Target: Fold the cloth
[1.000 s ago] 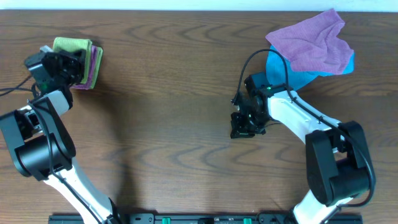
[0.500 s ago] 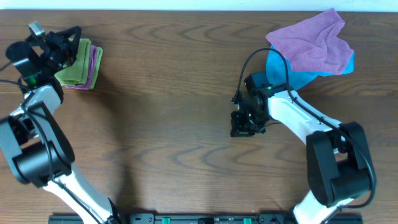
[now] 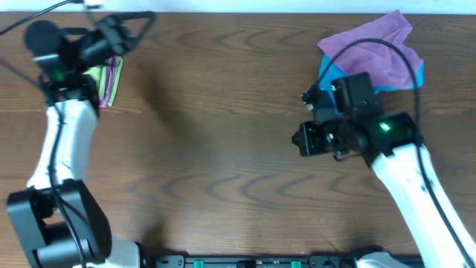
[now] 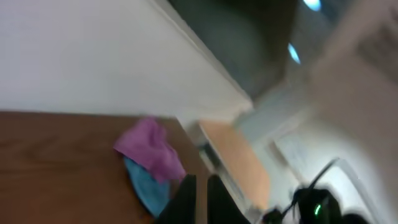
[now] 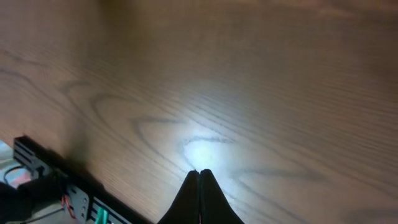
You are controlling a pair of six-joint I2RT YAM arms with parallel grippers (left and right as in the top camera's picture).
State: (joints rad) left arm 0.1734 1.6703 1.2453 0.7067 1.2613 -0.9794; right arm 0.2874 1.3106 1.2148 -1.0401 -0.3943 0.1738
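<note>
the tabletop [image 3: 223, 112] is dark brown wood-grain laminate, and the right wrist view shows a bright glare patch on it.

the cloth [image 3: 102, 72] is light yellow-green microfibre. it lies folded into a small flat pad near the far left corner, on top of a folded purple piece [image 3: 114, 79]. the left arm covers most of it.

near the far right corner a purple cloth [image 3: 372, 48] lies crumpled and nappy, draped over a bright blue cloth [image 3: 326, 72] that shows only at the edges. both also appear, blurred, in the left wrist view: the purple cloth [image 4: 149, 146] above the bright blue cloth [image 4: 146, 183].

the left gripper [image 3: 130, 30] is raised above the folded pad, clear of it. its fingers [image 4: 189, 199] are dark smears in the motion blur, so whether they are spread cannot be told.

the right gripper [image 3: 303, 139] hangs over bare tabletop at mid right. its fingers [image 5: 193, 190] are pressed together to a point and hold nothing.

changes since half a second ago:
- the left arm has lifted from pad level and swung upward.
- the right arm has risen and shifted right.
- no cloth has moved.
</note>
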